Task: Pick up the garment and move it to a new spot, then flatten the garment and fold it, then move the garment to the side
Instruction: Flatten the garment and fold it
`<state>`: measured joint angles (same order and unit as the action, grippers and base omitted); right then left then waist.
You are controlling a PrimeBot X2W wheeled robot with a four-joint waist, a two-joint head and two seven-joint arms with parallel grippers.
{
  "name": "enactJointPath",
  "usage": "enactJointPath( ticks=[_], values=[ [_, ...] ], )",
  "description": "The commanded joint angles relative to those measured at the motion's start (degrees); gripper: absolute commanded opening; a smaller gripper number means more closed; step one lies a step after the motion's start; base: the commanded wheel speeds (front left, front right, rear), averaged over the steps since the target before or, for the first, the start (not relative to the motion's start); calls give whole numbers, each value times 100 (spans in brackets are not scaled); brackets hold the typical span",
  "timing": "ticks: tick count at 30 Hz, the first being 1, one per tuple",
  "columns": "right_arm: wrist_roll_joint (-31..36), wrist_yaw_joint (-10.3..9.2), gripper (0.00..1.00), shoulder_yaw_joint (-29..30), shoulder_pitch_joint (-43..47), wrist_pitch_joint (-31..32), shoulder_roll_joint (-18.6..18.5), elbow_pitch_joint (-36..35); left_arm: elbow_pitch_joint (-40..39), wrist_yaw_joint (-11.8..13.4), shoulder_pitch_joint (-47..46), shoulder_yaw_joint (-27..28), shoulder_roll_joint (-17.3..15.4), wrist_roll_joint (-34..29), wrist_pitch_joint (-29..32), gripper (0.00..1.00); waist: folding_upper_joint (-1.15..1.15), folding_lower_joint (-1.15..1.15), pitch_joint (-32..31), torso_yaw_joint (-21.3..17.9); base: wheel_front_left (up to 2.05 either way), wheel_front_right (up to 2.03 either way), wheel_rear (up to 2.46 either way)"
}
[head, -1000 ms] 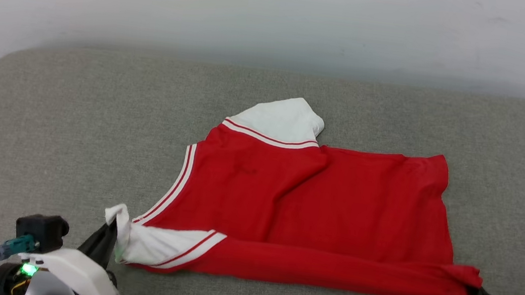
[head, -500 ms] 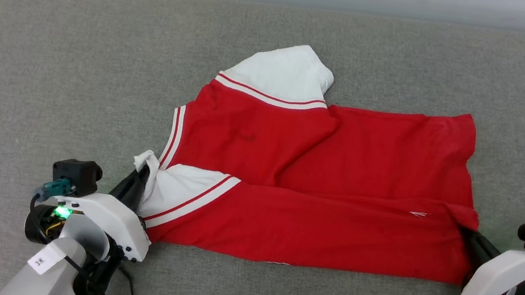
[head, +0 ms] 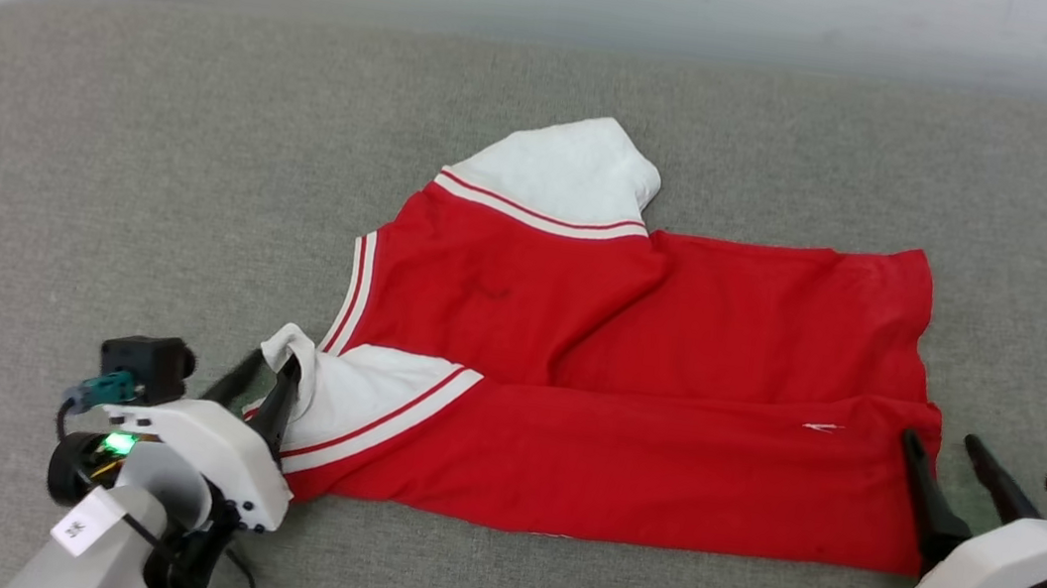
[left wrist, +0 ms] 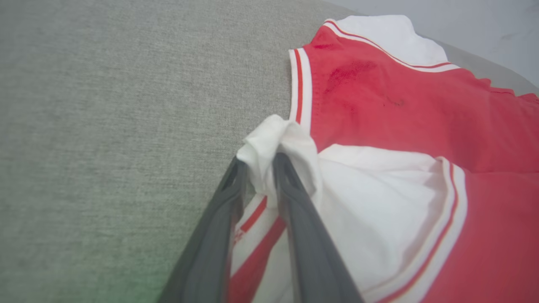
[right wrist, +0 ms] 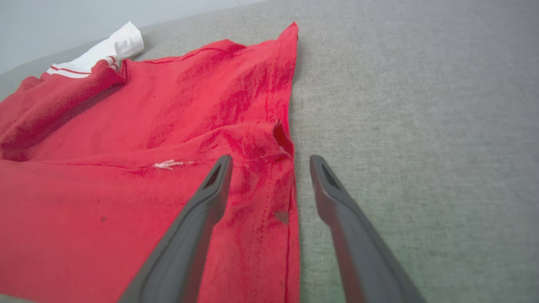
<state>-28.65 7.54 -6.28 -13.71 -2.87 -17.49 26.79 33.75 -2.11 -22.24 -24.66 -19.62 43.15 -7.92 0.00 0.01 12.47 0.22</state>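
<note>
The grey cushion carried the garment at its middle, its near edge folded over. The right gripper stood wide, its 2 fingers straddling the red hem. The left gripper was narrowly parted, with the white sleeve bunched between its fingers.

white tag on the left forearm — print too blurred to read
</note>
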Motion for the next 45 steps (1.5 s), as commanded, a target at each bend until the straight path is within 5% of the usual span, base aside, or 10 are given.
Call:
enactJointPath(
  ticks=[1,9,16,23,31,36,37,39,40,45],
  values=[
    [83,-11,100,94,108,-252,33,-63,21,62,122,72,-61,63,-61,100,0,-1,-170,-12,0,0,0],
    [560,-9,100,587,500,-702,274,-547,-89,87,406,316,-503,333,265,100,0,-1,-633,-97,0,0,0],
    [880,-8,100,933,964,-401,549,-1339,-665,-5,444,213,-983,759,1769,100,0,-1,-726,-155,0,0,0],
    [1041,-9,100,1109,1184,-127,871,-1817,-1633,400,553,3,-1306,1180,3496,100,0,-1,-657,-302,0,0,0],
    [1044,-8,100,1119,1196,-13,1027,-1990,-1971,896,735,-289,-1534,1055,4292,100,0,-1,-435,-496,0,0,0],
    [967,-8,100,1156,1137,46,1075,-1996,-1817,889,800,-497,-1329,1083,4421,100,0,-1,-294,-584,0,0,0],
    [947,-9,100,1173,1137,81,1076,-1979,-1794,865,793,-531,-1264,1104,4439,48,0,-1,-286,-592,0,0,0],
    [908,-8,100,1211,1145,154,1052,-1946,-1737,804,771,-571,-1176,1125,4421,6,0,-1,-279,-597,0,0,0],
    [868,-8,100,1224,1149,217,1026,-1931,-1719,785,767,-595,-1141,1133,4431,0,0,-1,-289,-597,0,0,0],
    [627,-8,100,1296,1090,818,813,-1895,-1801,746,721,-556,-1235,1092,4345,0,0,-1,-368,-570,0,0,0]
  ],
)
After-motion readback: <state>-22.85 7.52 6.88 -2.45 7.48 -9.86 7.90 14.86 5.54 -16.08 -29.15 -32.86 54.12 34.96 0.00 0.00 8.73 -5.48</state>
